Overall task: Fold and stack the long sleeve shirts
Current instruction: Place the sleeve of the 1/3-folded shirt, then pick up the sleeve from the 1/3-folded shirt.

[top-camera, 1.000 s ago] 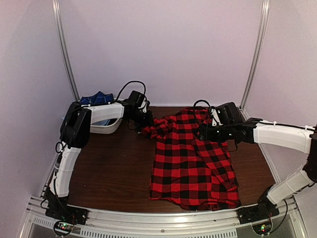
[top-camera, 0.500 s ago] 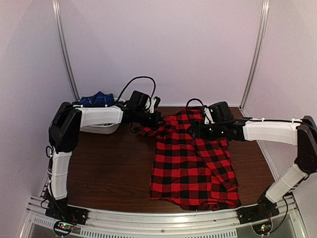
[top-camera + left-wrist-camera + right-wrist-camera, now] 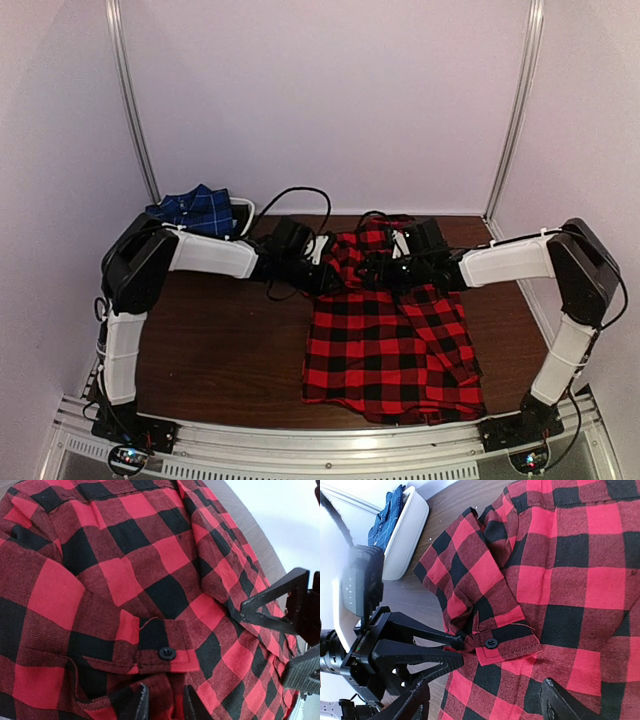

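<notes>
The red-and-black checked long sleeve shirt (image 3: 385,340) lies spread on the brown table, collar end toward the back. Its left sleeve is folded in over the chest, and the buttoned cuff (image 3: 160,647) rests on the body. My left gripper (image 3: 166,705) has just let go of the sleeve just behind that cuff, its fingers parted and opening. It shows in the top view as the left gripper (image 3: 335,275). My right gripper (image 3: 487,705) hangs open above the cuff (image 3: 507,642), facing the left one, with nothing held. The navy shirt (image 3: 195,210) lies in a bin at the back left.
A white bin (image 3: 243,212) holding the navy shirt stands against the back wall at the left. Black cables loop over both wrists near the shirt's collar. Bare brown table (image 3: 220,340) lies left of the red shirt. White walls close in on three sides.
My left gripper carried the sleeve rightward from the table onto the shirt's chest. My right gripper slid left to meet it above the cuff. The navy shirt is now uncovered.
</notes>
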